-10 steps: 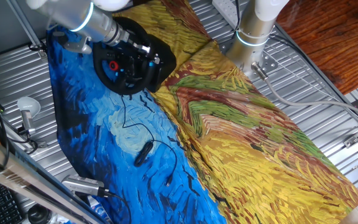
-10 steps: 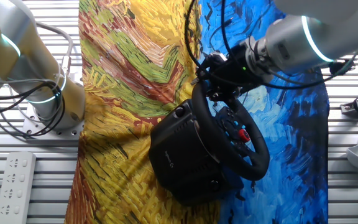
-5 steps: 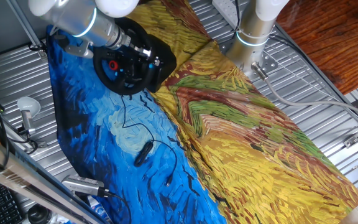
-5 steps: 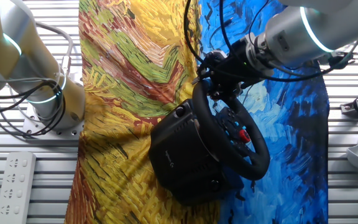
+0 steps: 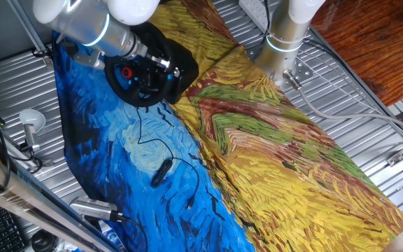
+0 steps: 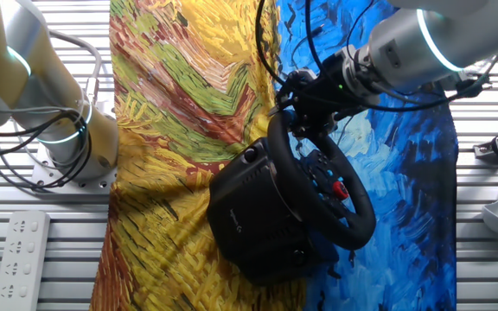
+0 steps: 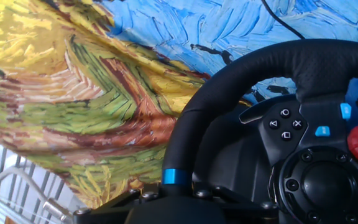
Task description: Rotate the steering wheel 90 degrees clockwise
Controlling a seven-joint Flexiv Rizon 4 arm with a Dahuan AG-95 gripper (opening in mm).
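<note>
We've got gripper (image 6: 299,111) at steering wheel (image 6: 322,186) rim, can't tell if fingers clamped; sweep w/ rim's arc, no pulling off-axis.

I see a ribbed metal table (image 5: 369,105) under a painted cloth (image 5: 271,154) (blue one half, yellow the other). On the cloth sit the steering wheel (image 6: 318,186) and a small black device (image 5: 161,171) with cable.

One steering wheel (image 6: 322,186), two robot arms (image 6: 422,52).
</note>
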